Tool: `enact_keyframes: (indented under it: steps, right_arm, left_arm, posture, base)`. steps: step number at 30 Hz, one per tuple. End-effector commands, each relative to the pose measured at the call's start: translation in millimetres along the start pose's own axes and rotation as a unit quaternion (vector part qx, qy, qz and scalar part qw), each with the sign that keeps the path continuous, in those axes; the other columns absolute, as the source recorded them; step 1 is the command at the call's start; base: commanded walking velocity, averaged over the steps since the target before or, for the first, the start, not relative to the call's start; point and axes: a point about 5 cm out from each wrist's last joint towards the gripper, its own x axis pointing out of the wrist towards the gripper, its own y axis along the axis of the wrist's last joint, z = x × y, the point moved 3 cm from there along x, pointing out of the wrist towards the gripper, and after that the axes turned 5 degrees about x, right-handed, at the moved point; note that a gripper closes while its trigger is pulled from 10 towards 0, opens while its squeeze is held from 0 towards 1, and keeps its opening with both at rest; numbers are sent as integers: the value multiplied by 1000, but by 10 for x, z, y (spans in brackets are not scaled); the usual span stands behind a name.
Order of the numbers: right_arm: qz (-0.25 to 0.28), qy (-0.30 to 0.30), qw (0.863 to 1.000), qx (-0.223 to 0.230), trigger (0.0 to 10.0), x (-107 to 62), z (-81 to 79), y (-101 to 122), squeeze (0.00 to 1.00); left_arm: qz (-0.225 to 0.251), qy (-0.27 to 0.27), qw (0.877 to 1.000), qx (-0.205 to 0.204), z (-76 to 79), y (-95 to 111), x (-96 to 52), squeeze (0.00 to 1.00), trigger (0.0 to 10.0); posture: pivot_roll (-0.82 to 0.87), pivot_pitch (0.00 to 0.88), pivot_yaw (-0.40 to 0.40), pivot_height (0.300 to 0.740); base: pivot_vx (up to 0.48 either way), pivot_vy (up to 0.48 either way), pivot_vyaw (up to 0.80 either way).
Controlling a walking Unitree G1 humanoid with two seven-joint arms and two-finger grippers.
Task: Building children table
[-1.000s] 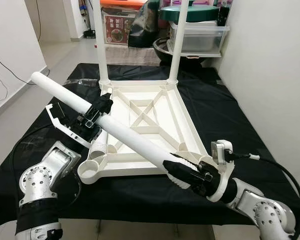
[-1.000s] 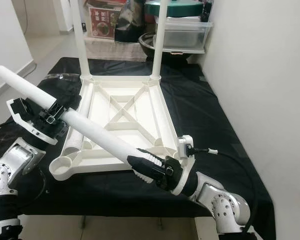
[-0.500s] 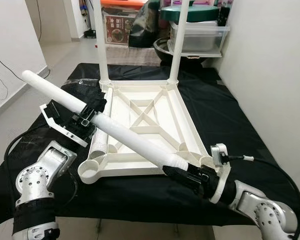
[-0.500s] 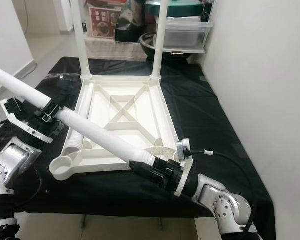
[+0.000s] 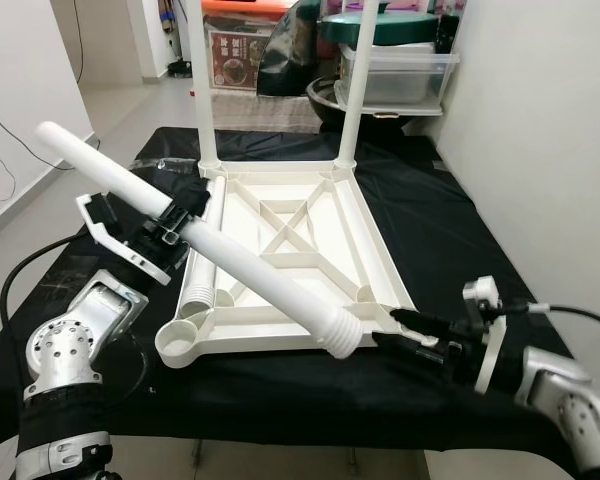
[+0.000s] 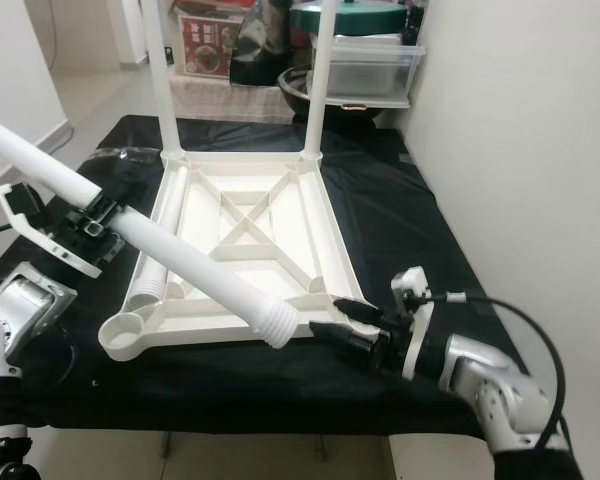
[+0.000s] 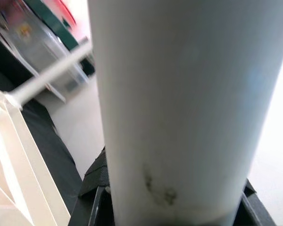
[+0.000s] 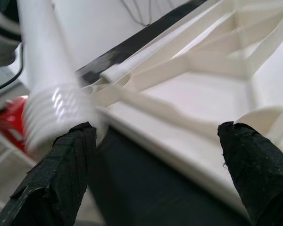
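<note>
The white tabletop (image 5: 372, 250) lies upside down on the black cloth. Two white legs (image 5: 206, 80) (image 5: 359, 80) stand upright in its far corners. A third leg (image 5: 202, 282) lies inside the frame along its left side. My left gripper (image 5: 170, 222) is shut on a long white leg (image 5: 242, 268) (image 7: 174, 103), which slants down to the right. Its threaded end (image 5: 342, 336) (image 8: 52, 110) hangs over the front rim. My right gripper (image 5: 388, 328) (image 8: 155, 129) is open just right of that end, apart from it, beside the front right corner.
The front left corner socket (image 5: 177, 343) is open. Storage bins and a green lid (image 5: 395, 60) crowd the back. A white wall (image 5: 540, 150) stands close on the right. Bare floor (image 5: 40, 200) lies to the left of the black-covered table (image 5: 450, 220).
My right gripper has let go of the leg's threaded end, opened and drawn back to the right. The left gripper still holds the leg, which shifted slightly left and up.
</note>
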Motion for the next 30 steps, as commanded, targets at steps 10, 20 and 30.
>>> enact_keyframes:
  steps: [10,20,30]
  right_arm:
    - [-14,86,996,-26,10000,437,-347,425,0]
    - [-108,120,987,20,10000,801,-622,107,0]
    - [-164,93,982,23,10000,940,-635,4,0]
  left_arm:
    - [-103,-17,994,20,-7,-426,74,0,10000]
    - [-172,-67,982,45,118,-671,109,0,10000]
    - [-214,-103,969,61,176,-835,207,0,10000]
  posture:
    - [65,0,-55,740]
    - [71,0,-64,740]
    - [67,0,-64,740]
  base:
    - [0,0,0]
    - [0,0,0]
    - [0,0,0]
